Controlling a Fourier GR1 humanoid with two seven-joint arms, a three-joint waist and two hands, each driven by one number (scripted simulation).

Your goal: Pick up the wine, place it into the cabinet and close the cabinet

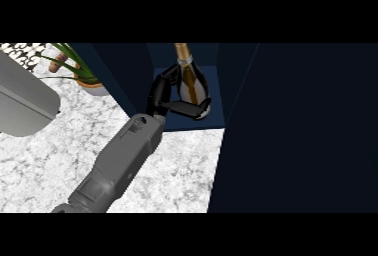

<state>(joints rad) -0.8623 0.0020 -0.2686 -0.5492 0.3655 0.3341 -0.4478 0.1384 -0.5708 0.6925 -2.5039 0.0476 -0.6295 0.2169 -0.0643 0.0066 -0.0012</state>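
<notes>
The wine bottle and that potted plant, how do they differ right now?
The wine bottle stands inside the dark blue cabinet, with a black hand curled round it; the potted plant sits untouched outside on the marble counter. The bottle is dark with a gold neck; the plant has green leaves. Both stand upright.

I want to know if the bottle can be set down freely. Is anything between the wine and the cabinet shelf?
Nothing visible. The left hand holds the wine bottle already inside the open cabinet, with no other object on the shelf around it.
</notes>
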